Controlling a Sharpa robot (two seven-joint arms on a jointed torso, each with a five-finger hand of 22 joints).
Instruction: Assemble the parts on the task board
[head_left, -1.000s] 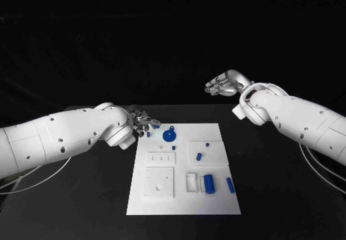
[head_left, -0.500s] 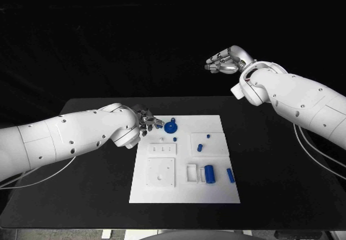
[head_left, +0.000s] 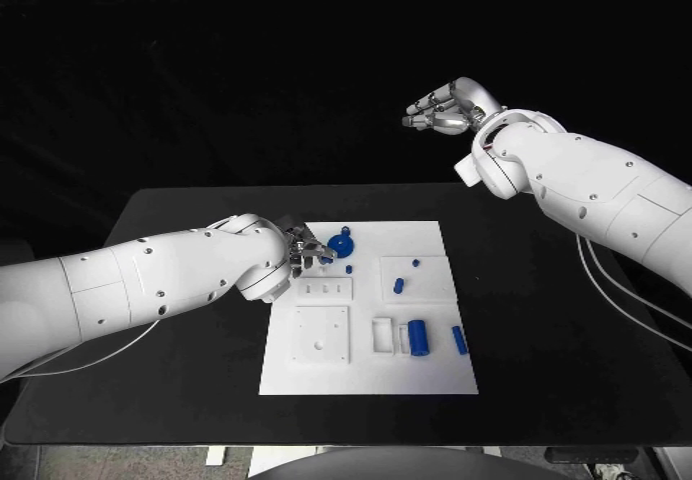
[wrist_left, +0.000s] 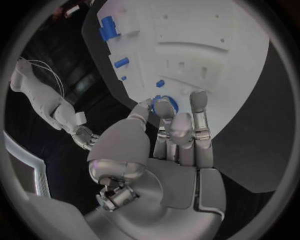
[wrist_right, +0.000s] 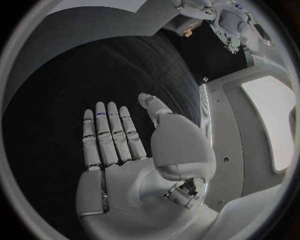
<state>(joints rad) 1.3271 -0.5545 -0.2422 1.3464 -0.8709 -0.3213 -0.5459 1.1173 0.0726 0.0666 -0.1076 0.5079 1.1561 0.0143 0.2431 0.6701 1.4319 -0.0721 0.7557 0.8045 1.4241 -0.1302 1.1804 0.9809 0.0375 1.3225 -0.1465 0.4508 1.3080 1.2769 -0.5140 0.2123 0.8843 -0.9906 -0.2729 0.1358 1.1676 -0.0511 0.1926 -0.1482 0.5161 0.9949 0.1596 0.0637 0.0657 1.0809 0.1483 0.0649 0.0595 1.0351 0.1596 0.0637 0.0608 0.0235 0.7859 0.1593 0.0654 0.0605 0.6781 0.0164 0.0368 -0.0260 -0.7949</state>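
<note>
Hovering nearly closed on a small blue part at the task board's (head_left: 433, 375) ten o'clock corner, the left hand (head_left: 307, 252) is seen just beside the round blue part (head_left: 342, 247), which could be knocked aside; the right hand (head_left: 440, 108) is held flat, high at one o'clock off the worktop (head_left: 173, 400).

1. My head camera looks steeply down from above the tabletop's (head_left: 173, 400) near edge and takes in the whole task board (head_left: 368, 375).
2. My left wrist camera sits close behind the left hand (wrist_left: 164, 150), facing along its fingers (wrist_left: 199, 107) onto the task board's (wrist_left: 206, 40) far part, which the head camera also sees.
3. My right wrist camera sits behind the raised right hand (wrist_right: 134, 165), facing away from the tabletop.
</note>
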